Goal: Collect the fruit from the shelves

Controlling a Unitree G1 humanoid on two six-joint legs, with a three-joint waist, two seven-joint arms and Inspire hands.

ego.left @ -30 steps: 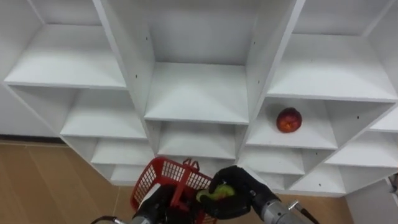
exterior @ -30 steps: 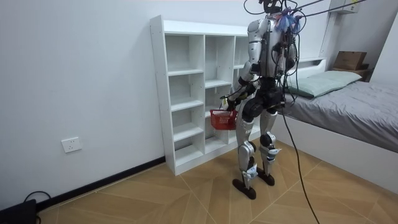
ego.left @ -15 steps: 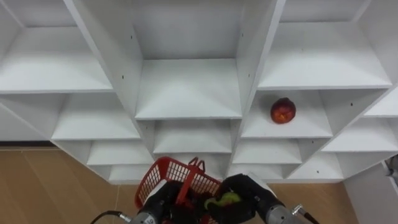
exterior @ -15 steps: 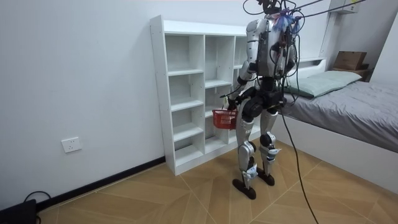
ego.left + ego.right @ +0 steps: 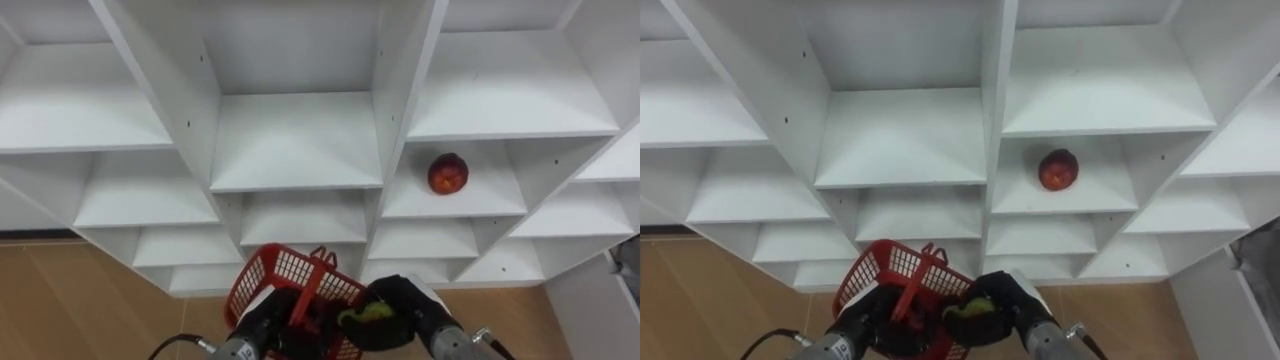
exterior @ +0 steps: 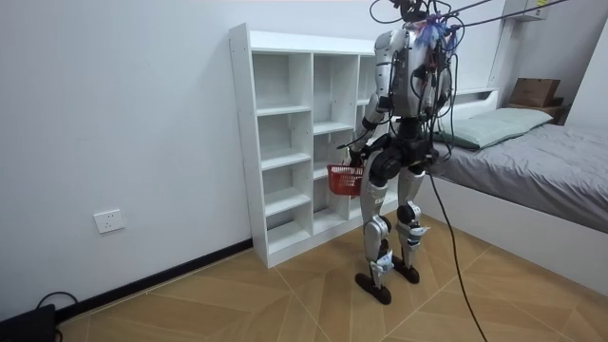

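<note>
Step in hand, as we judge it: dropping a picked fruit into the basket. The robot stands close up to the white open-compartment closet (image 5: 290, 140). The red plastic mesh basket (image 5: 283, 278) hangs low before it, its handle gripped in the curled fingers of the left hand (image 5: 265, 328). Just right of that hand, the right hand (image 5: 410, 305) is closed round a small yellow-green fruit (image 5: 367, 314), held at the basket's right rim. We cannot tell from this angle whether the fruit is already inside the rim. Up and to the right of the right hand, well apart from it, a round red fruit (image 5: 447, 173) lies alone on a shelf.

Next move, our estimate: loosen the right hand over the basket, then raise it into that compartment without clipping the upright divider.

Surroundings, all well off from either hand: light wood-plank floor (image 6: 237, 304), grey-covered bed (image 6: 541, 157) on the room view's right, white wall socket (image 6: 109, 220) on its left.
</note>
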